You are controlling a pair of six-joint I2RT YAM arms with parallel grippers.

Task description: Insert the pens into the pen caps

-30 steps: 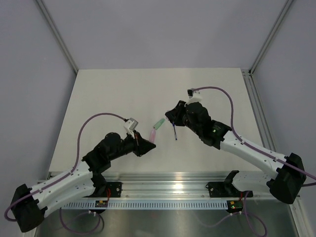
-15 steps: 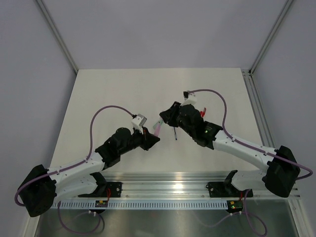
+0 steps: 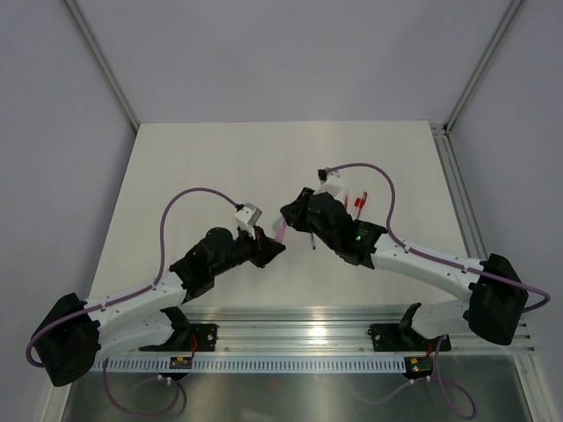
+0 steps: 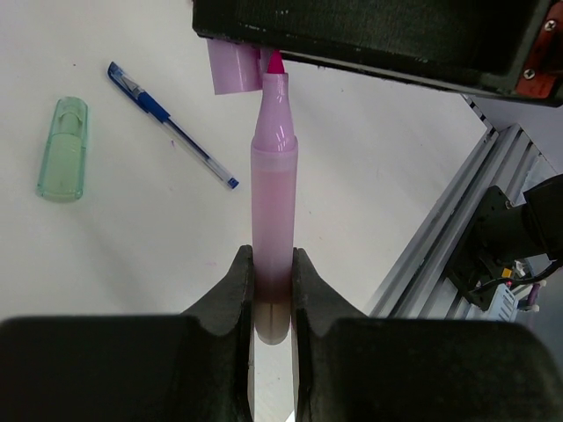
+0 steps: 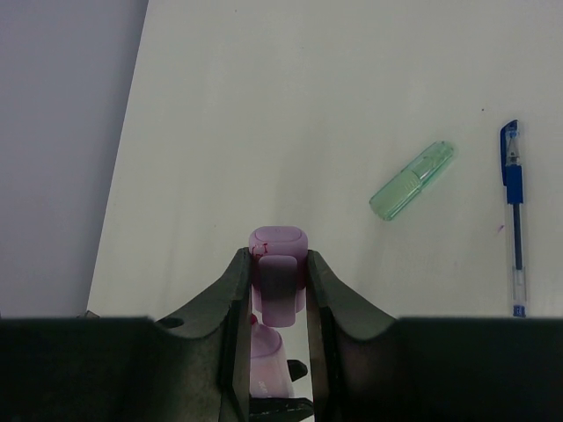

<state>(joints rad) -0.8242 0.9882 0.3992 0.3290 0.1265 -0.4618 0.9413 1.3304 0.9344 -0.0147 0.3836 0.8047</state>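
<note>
My left gripper [image 4: 273,281] is shut on the rear end of a pink pen [image 4: 274,202], whose magenta tip points up and away. The tip sits right at the mouth of a pale pink pen cap [image 4: 236,69], slightly to one side of it; I cannot tell whether it is inside. My right gripper [image 5: 277,281] is shut on that pink cap [image 5: 280,264], with the pink pen [image 5: 268,352] just beneath it. From above, the left gripper [image 3: 268,249] and the right gripper [image 3: 290,213] meet mid-table around the pink pen [image 3: 280,232].
A pale green cap [image 5: 412,180] and a slim blue pen [image 5: 515,220] lie loose on the white table, also seen as the green cap [image 4: 63,149] and blue pen [image 4: 171,132]. Three small red pieces [image 3: 359,204] lie behind the right arm. The aluminium rail [image 3: 308,330] runs along the near edge.
Both arms closed in on each other: the left gripper carried the pink pen up and right, the right gripper brought the pink cap left. The red pieces came into view.
</note>
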